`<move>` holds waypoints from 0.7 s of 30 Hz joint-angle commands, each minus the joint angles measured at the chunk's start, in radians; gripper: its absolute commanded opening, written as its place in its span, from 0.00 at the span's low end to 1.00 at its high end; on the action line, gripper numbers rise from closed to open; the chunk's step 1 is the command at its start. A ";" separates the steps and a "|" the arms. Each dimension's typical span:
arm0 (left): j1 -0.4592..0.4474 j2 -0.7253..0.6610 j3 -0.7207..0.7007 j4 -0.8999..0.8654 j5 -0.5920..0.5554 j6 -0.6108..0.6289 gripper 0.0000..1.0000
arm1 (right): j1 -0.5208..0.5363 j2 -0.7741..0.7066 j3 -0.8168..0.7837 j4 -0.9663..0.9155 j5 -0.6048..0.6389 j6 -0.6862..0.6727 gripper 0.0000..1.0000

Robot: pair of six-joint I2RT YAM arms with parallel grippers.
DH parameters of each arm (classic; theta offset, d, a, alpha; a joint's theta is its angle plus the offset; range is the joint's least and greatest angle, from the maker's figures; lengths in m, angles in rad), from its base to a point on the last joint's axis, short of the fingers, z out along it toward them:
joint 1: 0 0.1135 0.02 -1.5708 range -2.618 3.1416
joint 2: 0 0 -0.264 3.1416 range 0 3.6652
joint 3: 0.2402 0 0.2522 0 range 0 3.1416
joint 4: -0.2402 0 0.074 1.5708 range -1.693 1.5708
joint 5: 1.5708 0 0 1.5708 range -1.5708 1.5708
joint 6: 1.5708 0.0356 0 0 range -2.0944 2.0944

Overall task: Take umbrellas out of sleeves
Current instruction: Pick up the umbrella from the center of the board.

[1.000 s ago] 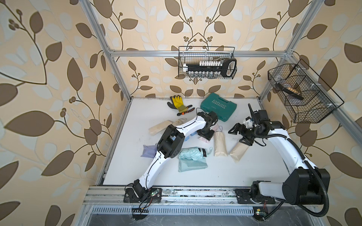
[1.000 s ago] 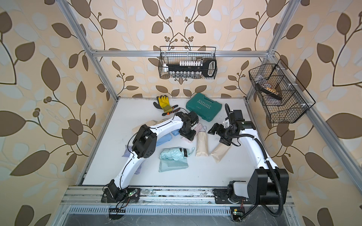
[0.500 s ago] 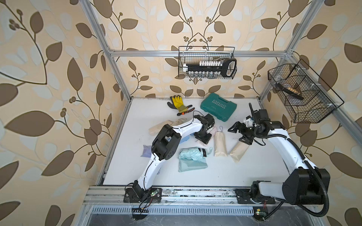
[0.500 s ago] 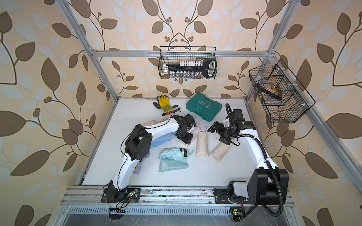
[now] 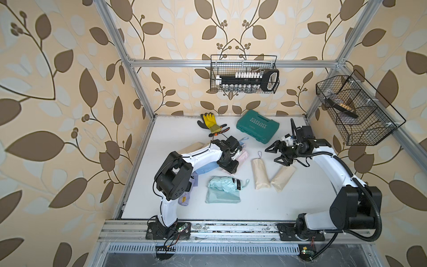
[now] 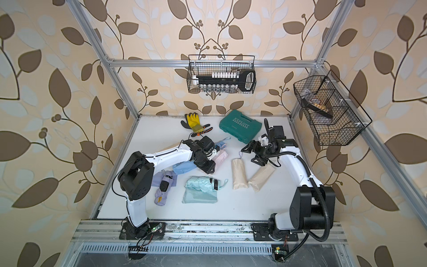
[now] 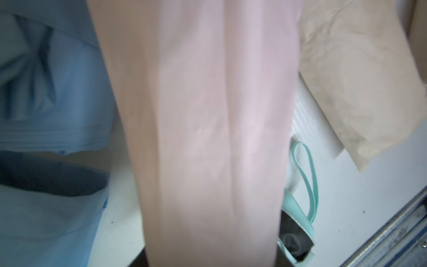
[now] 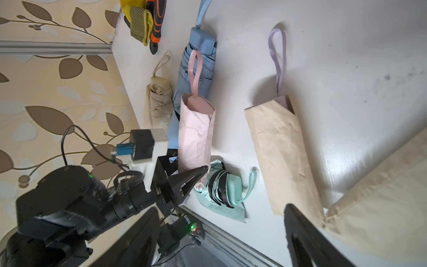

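Note:
My left gripper (image 5: 230, 169) is shut on the closed end of the pink sleeve (image 8: 195, 131). That sleeve fills the left wrist view as pink fabric (image 7: 208, 138). The pink umbrella's handle (image 8: 199, 106) and loop poke out of its open end. My right gripper (image 5: 270, 155) hangs open and empty just past a beige sleeve (image 5: 260, 172) with a lilac loop (image 8: 278, 60). A second beige sleeve (image 5: 283, 178) lies beside it. The mint umbrella (image 5: 223, 183) rests on its mint sleeve (image 5: 221, 197). Blue (image 8: 196, 69), beige (image 8: 160, 104) and lilac (image 6: 164, 183) umbrellas lie bare.
Yellow-black gloves (image 5: 209, 121), orange-handled pliers (image 5: 218, 131) and a green tool case (image 5: 257, 126) sit at the back of the white table (image 5: 300, 203). Wire baskets hang on the back wall (image 5: 243, 76) and the right wall (image 5: 355, 111).
My left gripper has pulled the pink sleeve's end toward the front and left. The right arm has shifted slightly toward the back and left, its jaws a little narrower.

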 commanded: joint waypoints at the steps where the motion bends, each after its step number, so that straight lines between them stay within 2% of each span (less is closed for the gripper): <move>1: -0.004 -0.113 -0.025 0.087 0.010 0.066 0.06 | -0.001 0.018 0.032 0.037 -0.128 0.007 0.78; 8: -0.006 -0.305 -0.151 0.158 0.056 0.155 0.07 | 0.000 0.029 0.082 0.044 -0.197 -0.010 0.65; 12: -0.005 -0.379 -0.231 0.198 0.164 0.318 0.07 | 0.008 0.034 0.087 0.050 -0.220 0.001 0.58; 15: -0.005 -0.424 -0.305 0.283 0.225 0.384 0.05 | 0.012 0.031 0.088 0.029 -0.226 0.006 0.54; 21: -0.007 -0.498 -0.379 0.340 0.268 0.510 0.00 | 0.039 -0.016 0.098 -0.032 -0.233 -0.009 0.49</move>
